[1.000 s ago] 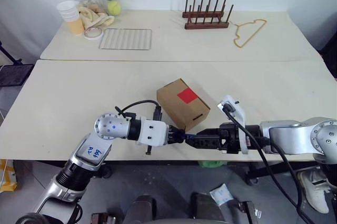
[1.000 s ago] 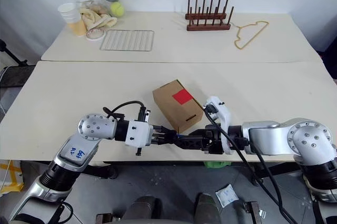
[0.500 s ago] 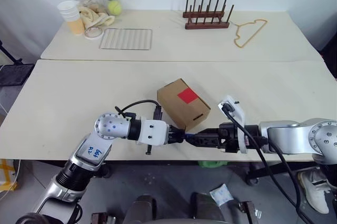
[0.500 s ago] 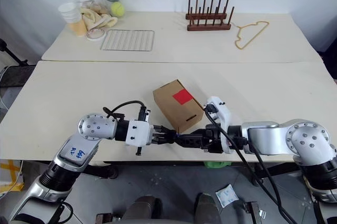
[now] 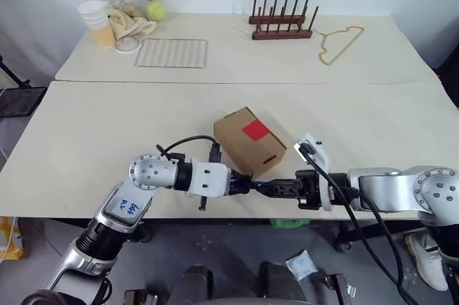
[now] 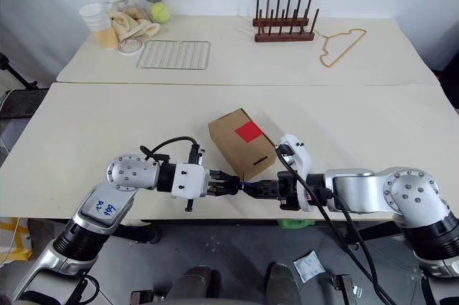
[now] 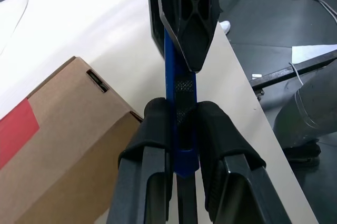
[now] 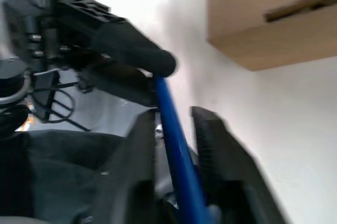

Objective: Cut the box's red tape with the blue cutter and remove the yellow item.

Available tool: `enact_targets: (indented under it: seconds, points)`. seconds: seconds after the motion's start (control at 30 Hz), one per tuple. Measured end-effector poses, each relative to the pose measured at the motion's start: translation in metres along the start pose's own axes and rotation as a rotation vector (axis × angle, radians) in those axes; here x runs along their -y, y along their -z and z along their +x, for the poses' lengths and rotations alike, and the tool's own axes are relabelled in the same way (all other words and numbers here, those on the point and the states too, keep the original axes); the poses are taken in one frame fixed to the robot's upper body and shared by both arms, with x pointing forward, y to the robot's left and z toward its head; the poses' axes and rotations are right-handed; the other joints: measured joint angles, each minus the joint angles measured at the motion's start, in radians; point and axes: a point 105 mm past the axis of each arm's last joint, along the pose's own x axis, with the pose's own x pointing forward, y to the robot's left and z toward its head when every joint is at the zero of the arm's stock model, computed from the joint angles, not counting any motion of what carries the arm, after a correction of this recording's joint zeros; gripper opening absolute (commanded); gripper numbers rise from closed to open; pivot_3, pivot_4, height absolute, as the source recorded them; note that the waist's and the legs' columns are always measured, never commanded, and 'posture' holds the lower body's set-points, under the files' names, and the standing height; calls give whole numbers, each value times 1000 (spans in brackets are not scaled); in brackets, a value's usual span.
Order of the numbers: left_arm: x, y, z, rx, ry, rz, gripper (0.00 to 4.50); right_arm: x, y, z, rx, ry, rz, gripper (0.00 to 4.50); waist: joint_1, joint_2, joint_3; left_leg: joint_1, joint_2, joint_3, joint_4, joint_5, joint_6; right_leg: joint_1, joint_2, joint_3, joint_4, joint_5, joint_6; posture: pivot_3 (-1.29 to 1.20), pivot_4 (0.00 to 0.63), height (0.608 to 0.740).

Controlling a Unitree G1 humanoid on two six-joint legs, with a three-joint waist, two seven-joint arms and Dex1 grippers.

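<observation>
Head views: box (image 5: pixel 249 141) with red tape (image 5: pixel 255 130) sits near the table (image 5: pixel 107 140) front edge; both grippers meet just inside that edge. Left wrist: left gripper (image 7: pixel 178 129) pinches blue cutter (image 7: pixel 179 103). Right wrist: right gripper (image 8: pixel 176 129) fingers flank the cutter, contact unclear.

Box (image 5: pixel 249 141): brown cardboard, dull, smooth. Red tape (image 5: pixel 255 130) on top: flat, bit shiny. Cutter (image 7: pixel 179 103): bright blue plastic, smooth, with rough dark patch. Left gripper (image 7: pixel 181 129) fingers (image 7: pixel 150 134): black, soft rubbery look, dull. Right gripper (image 8: pixel 176 150) fingers (image 8: pixel 221 145): black plastic, dull. Table (image 5: pixel 107 125): pale, smooth, dull top. Rack (image 5: pixel 281 18) at back: dark brown wood. Grid (image 5: pixel 172 53): thin metal wire. Hanger (image 5: pixel 340 41): thin, gold look. Cups (image 5: pixel 93 16): white, look like plastic or paper.
</observation>
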Motion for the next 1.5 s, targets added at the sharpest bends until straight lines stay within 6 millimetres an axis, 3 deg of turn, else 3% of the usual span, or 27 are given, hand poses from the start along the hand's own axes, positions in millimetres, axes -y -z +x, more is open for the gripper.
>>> enact_targets:
  seconds: [0.27,0.37,0.67,0.83,1.0,1.03,1.17,1.23,1.37,1.5]
  points:
    - [0,1,0,-5,0,-2,447,1,-2,2,16,0,11,748,0,0,0,0,0,0,0,0,0,0,0,0,0,0,0,0,150,740]
    - [0,2,0,-11,-1,-1,447,0,-3,2,20,-2,13,70,0,0,0,0,0,0,0,0,0,0,0,0,0,0,0,0,150,740]
    - [0,2,0,-13,-2,1,447,0,-2,2,17,-11,15,77,0,0,0,0,0,0,0,0,0,0,0,0,0,0,0,0,150,740]
    - [-3,-4,-5,25,-20,-24,1966,6,-2,-1,10,15,17,77,0,0,0,-1,1,-1,0,0,0,0,0,-1,-1,0,0,0,150,740]
    - [6,-10,-41,90,21,-152,3472,9,-2,-15,9,32,7,77,-4,1,1,-1,4,-1,-2,0,0,0,1,-2,-2,0,0,0,150,740]
    - [7,-7,-52,84,22,-192,3497,10,-2,-20,11,35,5,77,-4,1,1,-1,4,-1,-2,0,0,0,1,-2,-2,0,-1,0,150,740]
    - [-5,-5,-91,90,-74,-333,3497,7,1,-38,16,32,-23,77,3,1,1,-1,4,-1,-1,0,0,1,0,-3,-4,0,-1,0,150,740]
    - [-12,8,-113,69,-172,-417,3497,4,0,-53,38,20,-34,77,5,2,1,-1,3,0,-1,-1,1,2,0,-3,-4,1,0,0,150,740]
    - [-18,34,-135,58,-327,-546,2616,7,0,-81,103,47,-39,77,4,1,1,-1,1,0,-1,-2,3,2,0,-4,-5,1,0,0,150,740]
    - [-23,50,-136,85,-418,-626,1363,16,-3,-113,170,142,-117,77,4,1,1,-2,0,2,-1,-2,3,2,0,-4,-5,2,1,0,150,740]
